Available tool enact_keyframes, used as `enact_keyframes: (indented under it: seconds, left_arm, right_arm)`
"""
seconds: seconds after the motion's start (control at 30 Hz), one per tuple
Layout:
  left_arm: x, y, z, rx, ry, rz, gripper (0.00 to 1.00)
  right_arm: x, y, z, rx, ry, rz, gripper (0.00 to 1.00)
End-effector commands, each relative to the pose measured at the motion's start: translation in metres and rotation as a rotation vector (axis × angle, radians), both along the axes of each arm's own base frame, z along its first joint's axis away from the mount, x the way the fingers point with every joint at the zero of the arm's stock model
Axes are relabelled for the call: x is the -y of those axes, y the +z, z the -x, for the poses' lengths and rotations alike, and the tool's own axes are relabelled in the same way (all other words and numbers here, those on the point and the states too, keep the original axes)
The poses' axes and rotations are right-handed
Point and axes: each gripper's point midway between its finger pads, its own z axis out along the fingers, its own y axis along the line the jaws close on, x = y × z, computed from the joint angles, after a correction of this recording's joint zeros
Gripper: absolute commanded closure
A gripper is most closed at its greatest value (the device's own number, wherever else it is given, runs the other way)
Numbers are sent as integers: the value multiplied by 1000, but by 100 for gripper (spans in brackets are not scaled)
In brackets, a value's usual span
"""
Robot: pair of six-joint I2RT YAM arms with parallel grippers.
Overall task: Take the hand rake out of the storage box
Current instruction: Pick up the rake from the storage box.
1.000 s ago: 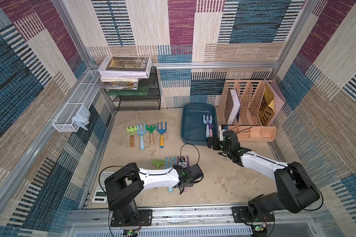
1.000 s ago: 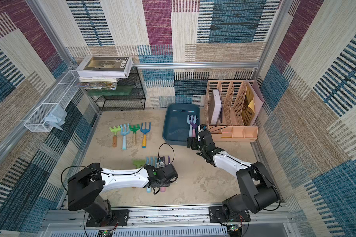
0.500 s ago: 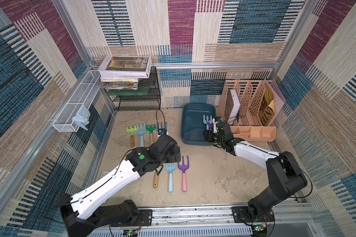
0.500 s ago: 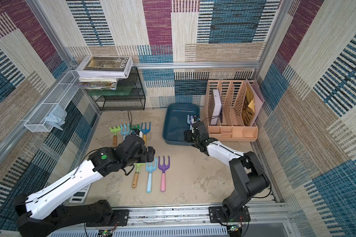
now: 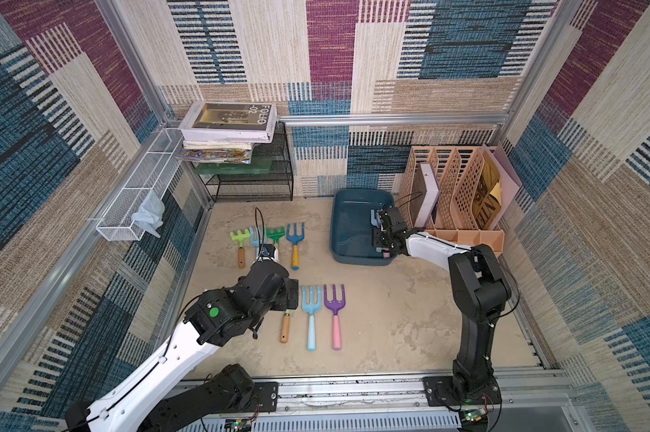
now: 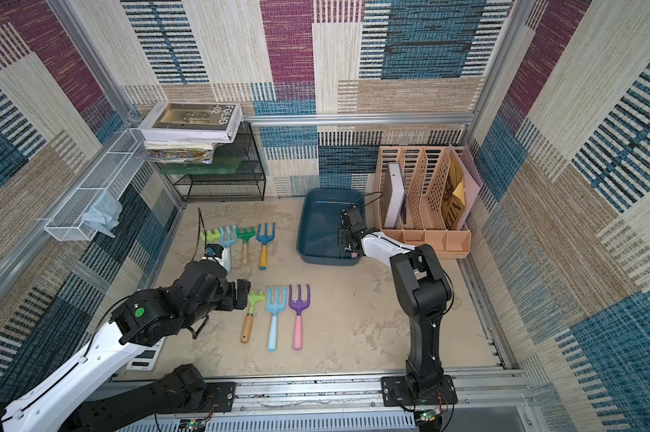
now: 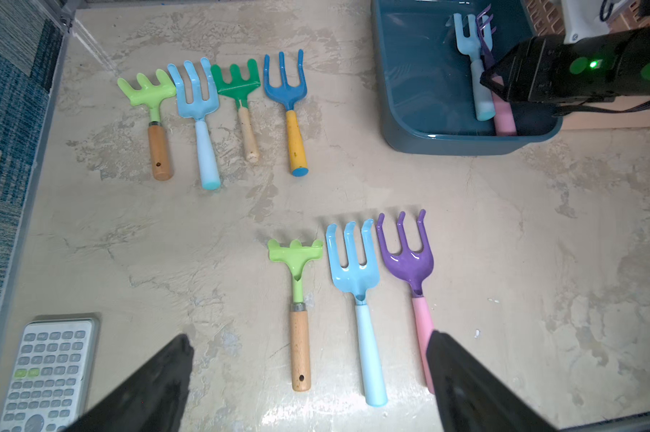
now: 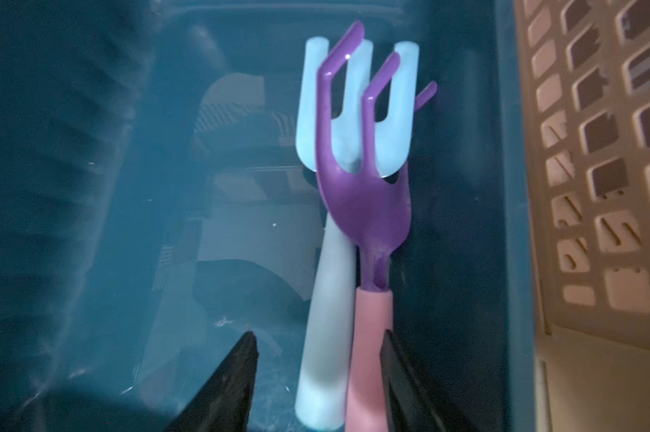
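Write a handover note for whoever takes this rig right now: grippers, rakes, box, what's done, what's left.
Left gripper: open, empty, hovering over the near row of three rakes on the table.
Right gripper: open, down inside the storage box, jaws straddling two handles, not yet clamped.
In the box: purple rake and light blue rake side by side, heads overlapping, along the wall next to the peach organizer.
Done: seven rakes lie out on the table, including the far row of four.
Left: grip one boxed rake and lift it out.
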Motion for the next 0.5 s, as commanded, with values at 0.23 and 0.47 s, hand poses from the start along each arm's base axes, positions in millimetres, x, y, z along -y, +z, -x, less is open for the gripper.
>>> enact_keyframes:
  seconds: [0.23,0.47]
  left_arm:
    - [-18,-46,-33,53,153,-198,1]
    - [4,-89,-57,-67,73,-77,1]
  right_arm:
    - [3,-30,-10,-100,22,68,59]
    - [-12,-26,-9,-93,70,19,70]
